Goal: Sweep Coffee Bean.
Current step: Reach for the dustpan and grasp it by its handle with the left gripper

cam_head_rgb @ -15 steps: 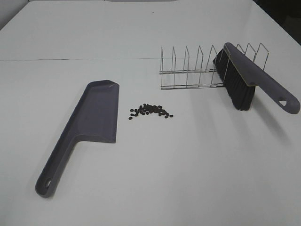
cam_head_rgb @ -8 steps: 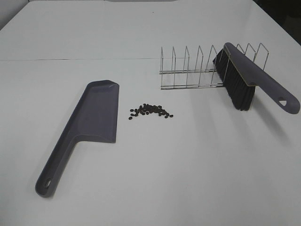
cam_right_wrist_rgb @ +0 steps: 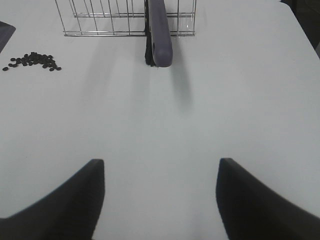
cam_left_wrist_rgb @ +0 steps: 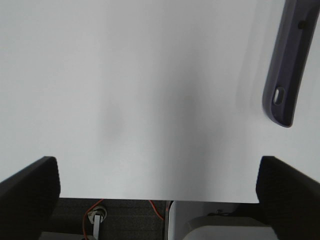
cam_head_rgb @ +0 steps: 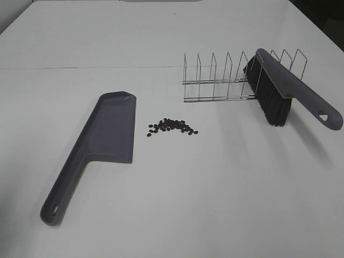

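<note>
A small heap of dark coffee beans (cam_head_rgb: pixel 172 127) lies on the white table, just right of the blade of a grey-purple dustpan (cam_head_rgb: pixel 102 142) that lies flat. A matching brush (cam_head_rgb: pixel 279 91) leans in a wire rack (cam_head_rgb: pixel 220 80), bristles down. No arm shows in the exterior high view. In the left wrist view my left gripper (cam_left_wrist_rgb: pixel 160 195) is open wide over the table's near edge, with the dustpan handle (cam_left_wrist_rgb: pixel 287 65) ahead and to one side. My right gripper (cam_right_wrist_rgb: pixel 160 170) is open and holds nothing, with the brush (cam_right_wrist_rgb: pixel 157 35) straight ahead and the beans (cam_right_wrist_rgb: pixel 31 61) off to the side.
The wire rack (cam_right_wrist_rgb: pixel 110 20) stands behind the beans at the back right. The table's near edge (cam_left_wrist_rgb: pixel 150 199) shows under the left gripper, with cables below it. The table's right edge (cam_right_wrist_rgb: pixel 305 30) runs well to the right of the brush.
</note>
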